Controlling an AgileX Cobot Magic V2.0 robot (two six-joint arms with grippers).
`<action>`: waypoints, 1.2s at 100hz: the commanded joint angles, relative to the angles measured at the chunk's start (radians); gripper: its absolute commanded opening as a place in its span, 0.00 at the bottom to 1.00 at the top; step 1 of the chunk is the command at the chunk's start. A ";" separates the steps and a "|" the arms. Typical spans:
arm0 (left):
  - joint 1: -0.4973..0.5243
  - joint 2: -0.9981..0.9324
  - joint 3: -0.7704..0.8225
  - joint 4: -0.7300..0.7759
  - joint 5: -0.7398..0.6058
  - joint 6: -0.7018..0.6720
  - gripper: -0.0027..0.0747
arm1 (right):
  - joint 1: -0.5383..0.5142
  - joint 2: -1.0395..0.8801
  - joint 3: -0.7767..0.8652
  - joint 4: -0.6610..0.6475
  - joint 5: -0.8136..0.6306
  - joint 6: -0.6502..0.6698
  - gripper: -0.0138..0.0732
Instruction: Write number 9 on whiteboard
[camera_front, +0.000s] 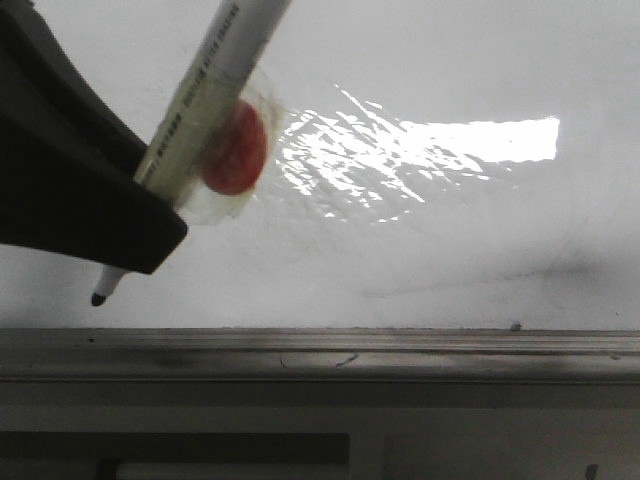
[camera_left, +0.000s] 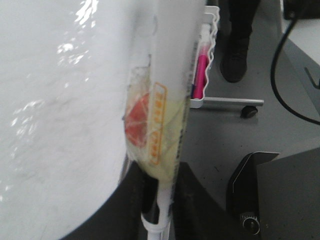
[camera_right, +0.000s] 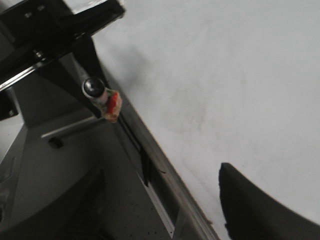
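Note:
The whiteboard (camera_front: 430, 230) is glossy white and fills most of the front view. The number 9 is not in view on it; only faint grey smudges (camera_front: 480, 275) show. My left gripper (camera_front: 160, 225) is shut on a white marker (camera_front: 215, 75) that has a red disc (camera_front: 235, 150) taped to its barrel. The black marker tip (camera_front: 98, 297) sits low on the board's left, just above the rail; I cannot tell whether it touches. In the left wrist view the marker (camera_left: 167, 115) stands between the black fingers (camera_left: 190, 200). My right gripper (camera_right: 160, 172) is open and empty beside the board's edge.
A grey metal rail (camera_front: 400, 350) runs along the board's lower edge, also seen as the rail (camera_right: 165, 170) in the right wrist view. A glare patch (camera_front: 480, 140) lies at upper right. Beyond the board stand a white rack (camera_left: 210, 55) holding a pink marker (camera_left: 202, 75), and a person's shoe (camera_left: 235, 62).

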 joint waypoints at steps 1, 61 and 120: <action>-0.041 -0.018 -0.035 -0.027 -0.052 0.069 0.01 | 0.074 0.051 -0.036 0.042 -0.075 -0.079 0.64; -0.067 -0.018 -0.035 -0.027 -0.114 0.069 0.01 | 0.372 0.333 -0.036 0.045 -0.446 -0.091 0.64; -0.067 -0.018 -0.035 -0.027 -0.112 0.069 0.01 | 0.380 0.360 -0.036 0.113 -0.455 -0.091 0.45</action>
